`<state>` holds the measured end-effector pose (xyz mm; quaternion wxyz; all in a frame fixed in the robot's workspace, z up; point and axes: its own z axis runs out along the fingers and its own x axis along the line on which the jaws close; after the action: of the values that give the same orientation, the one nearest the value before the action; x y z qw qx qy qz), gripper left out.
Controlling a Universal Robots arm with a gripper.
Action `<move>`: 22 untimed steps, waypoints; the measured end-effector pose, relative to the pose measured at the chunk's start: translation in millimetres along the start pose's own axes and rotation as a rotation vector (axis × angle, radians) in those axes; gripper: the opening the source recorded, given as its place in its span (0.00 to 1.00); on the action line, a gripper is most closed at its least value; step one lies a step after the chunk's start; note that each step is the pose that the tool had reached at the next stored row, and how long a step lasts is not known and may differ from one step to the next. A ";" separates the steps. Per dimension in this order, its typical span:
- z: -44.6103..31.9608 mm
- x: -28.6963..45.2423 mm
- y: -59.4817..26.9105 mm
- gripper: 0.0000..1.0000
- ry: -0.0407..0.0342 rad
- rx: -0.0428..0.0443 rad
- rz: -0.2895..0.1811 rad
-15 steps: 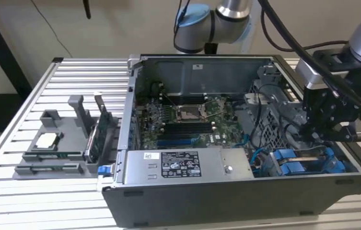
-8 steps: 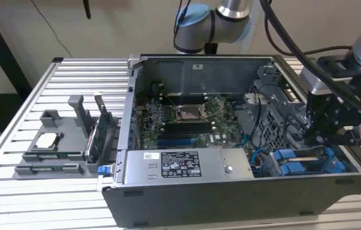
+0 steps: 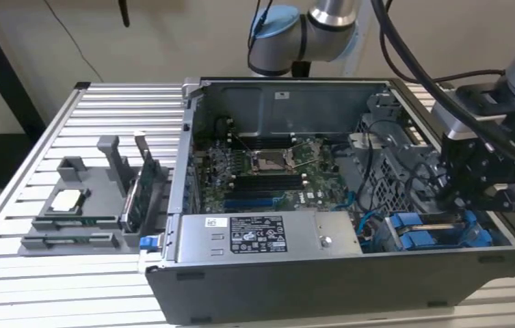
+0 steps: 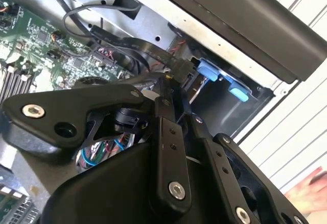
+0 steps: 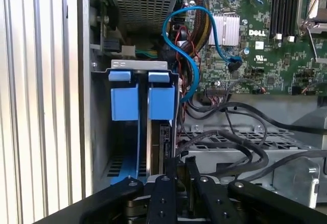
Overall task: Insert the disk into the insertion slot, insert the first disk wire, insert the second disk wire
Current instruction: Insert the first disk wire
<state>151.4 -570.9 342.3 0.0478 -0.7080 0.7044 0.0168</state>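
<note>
The gripper (image 4: 172, 83), jaws narrow, pinches a black wire (image 4: 138, 44) at the slot (image 5: 124, 101). The disk (image 5: 164, 140) stands on edge inside, end toward the gripper.

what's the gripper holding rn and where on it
The gripper seems to hold a black disk wire, pinched at its connector end rather than along the cable, with the jaws closed on the plug.
</note>
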 end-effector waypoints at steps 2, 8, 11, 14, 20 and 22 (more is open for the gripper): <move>0.0 1.0 -0.1 0.19 0.0032 0.0012 0.008; 1.0 2.4 0.0 0.19 0.0058 0.0026 0.023; 1.3 3.2 0.1 0.19 0.0064 0.0030 0.026; 1.7 3.9 0.1 0.19 0.0071 0.0032 0.029; 2.1 6.1 0.1 0.19 0.0080 0.0038 0.035; 2.4 6.1 0.1 0.19 0.0085 0.0040 0.036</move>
<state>151.5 -576.7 339.4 0.0459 -0.6952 0.7172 0.0132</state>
